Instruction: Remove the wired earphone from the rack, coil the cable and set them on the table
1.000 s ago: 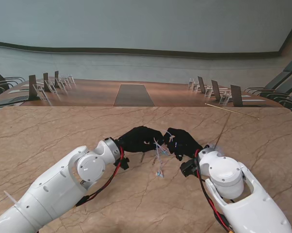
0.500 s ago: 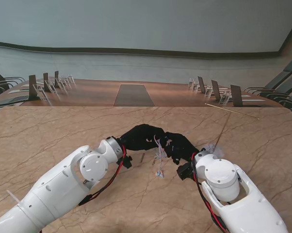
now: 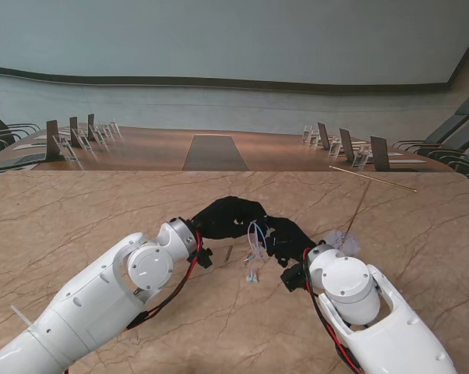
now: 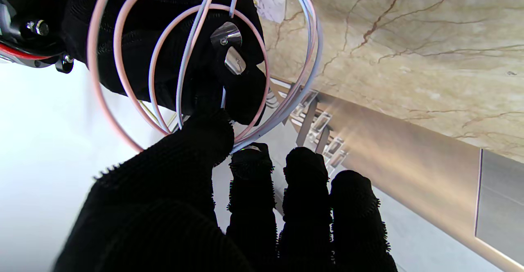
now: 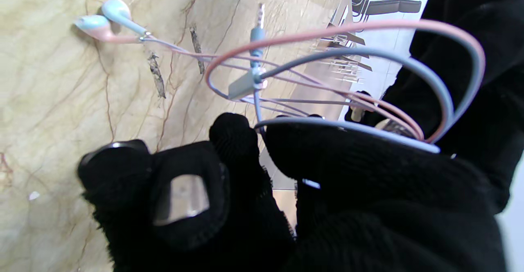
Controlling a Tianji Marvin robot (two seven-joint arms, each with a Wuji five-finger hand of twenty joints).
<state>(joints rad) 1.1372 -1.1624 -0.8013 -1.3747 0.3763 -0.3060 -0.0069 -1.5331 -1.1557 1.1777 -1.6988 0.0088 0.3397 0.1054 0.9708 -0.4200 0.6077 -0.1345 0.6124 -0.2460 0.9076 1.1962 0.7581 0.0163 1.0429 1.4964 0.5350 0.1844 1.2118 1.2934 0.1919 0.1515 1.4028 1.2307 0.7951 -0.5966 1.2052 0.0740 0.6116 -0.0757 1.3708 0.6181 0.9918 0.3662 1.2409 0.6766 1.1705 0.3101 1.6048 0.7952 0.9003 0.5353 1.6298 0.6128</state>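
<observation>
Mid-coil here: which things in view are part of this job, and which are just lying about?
Part of the job:
- earphone cable, looped between both hands
- earbuds, hanging over the table
- left hand
- right hand
- rack's thin pole and crossbar, on the right of the marble table
- clear base of the rack, beside the right wrist

Lying about:
- nothing on the marble table

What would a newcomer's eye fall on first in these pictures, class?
First, the two black-gloved hands meeting at the middle of the marble table: the left hand and right hand both hold the pink-and-blue earphone cable, looped between them. Next, the two earbuds at the cable's end, down by the table top.
</observation>
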